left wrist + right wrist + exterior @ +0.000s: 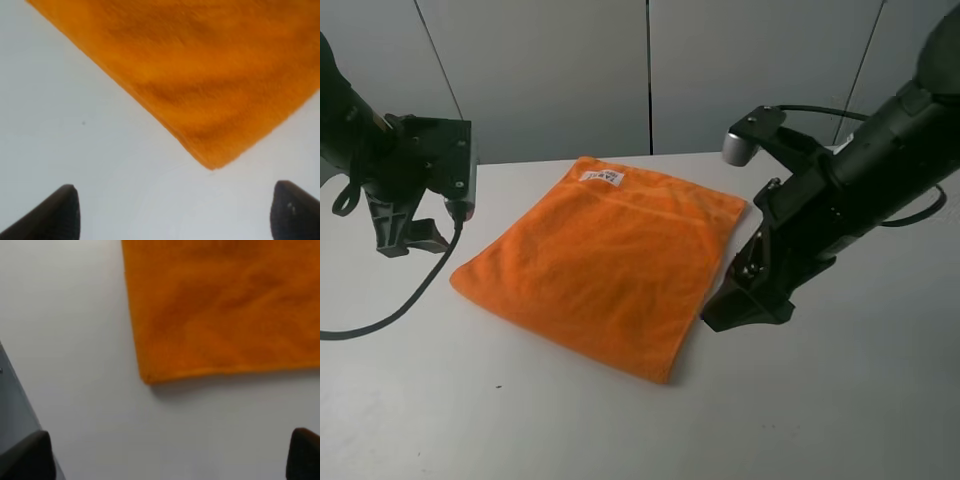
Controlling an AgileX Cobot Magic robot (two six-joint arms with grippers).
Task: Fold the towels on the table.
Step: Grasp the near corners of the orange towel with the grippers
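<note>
Towel (605, 262): lies flat on the counter (840, 410) near the middle, turned on the diagonal, between my two arms. White label (601, 177) sits at the far edge, with a stitched band running just inside that edge.

Left tool (180, 212): fingers spread wide, nothing between them, above bare counter just short of a towel corner. Not touching the cloth.

Right tool (167, 457): fingers also spread wide and empty, held over bare counter just beside the towel's right edge, with a corner in view ahead.

Handling, my estimate: fleecy pile, soft and light, no stiffness at all. It will droop from any pinch point and drag the rest along the counter. The smooth counter probably lets it slide instead of staying put. The edge seen from the left wrist looks thick, possibly more than one layer; cannot confirm. Not fragile.

Where to hold: pinch at corners, one per tool, taking all layers in the bite. Come in low so a finger slips under the hem. Lift both corners together so the fold line stays straight.
</note>
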